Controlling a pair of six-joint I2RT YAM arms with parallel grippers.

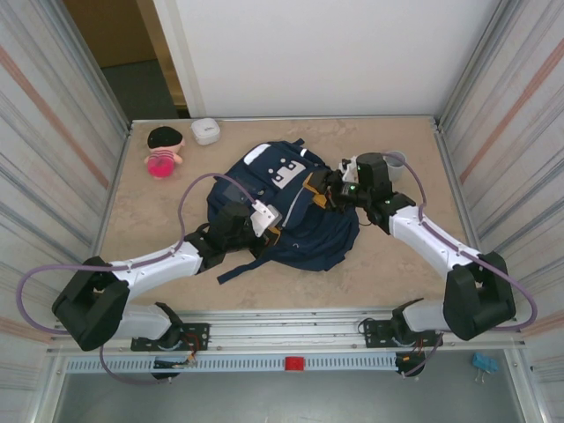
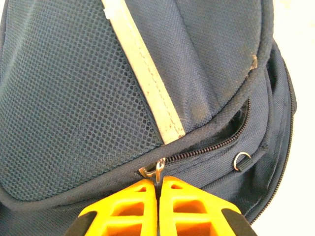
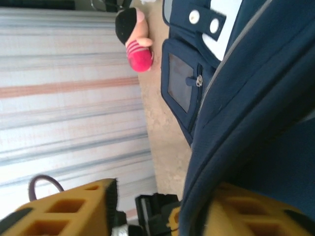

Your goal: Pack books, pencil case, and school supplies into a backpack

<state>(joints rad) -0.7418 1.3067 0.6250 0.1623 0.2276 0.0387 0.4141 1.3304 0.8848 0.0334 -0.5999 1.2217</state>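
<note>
The navy backpack point(image 1: 291, 216) lies flat in the middle of the table, with its white patches toward the back. My left gripper point(image 1: 275, 227) rests on its near left side. In the left wrist view the orange fingers point(image 2: 138, 206) are shut on the metal zipper pull point(image 2: 159, 169), at the end of an open zipper below the mesh panel and white trim stripe point(image 2: 147, 81). My right gripper point(image 1: 322, 192) is at the backpack's right edge. It is open point(image 3: 162, 206), and a fold of the backpack point(image 3: 236, 147) drapes over one finger. The books, pencil case and school supplies are hidden.
A pink doll with a black head point(image 1: 163, 150) sits at the back left, with a small white rounded box point(image 1: 205, 130) beside it. A grey cup point(image 1: 395, 161) stands behind the right wrist. Ribbed walls close in both sides.
</note>
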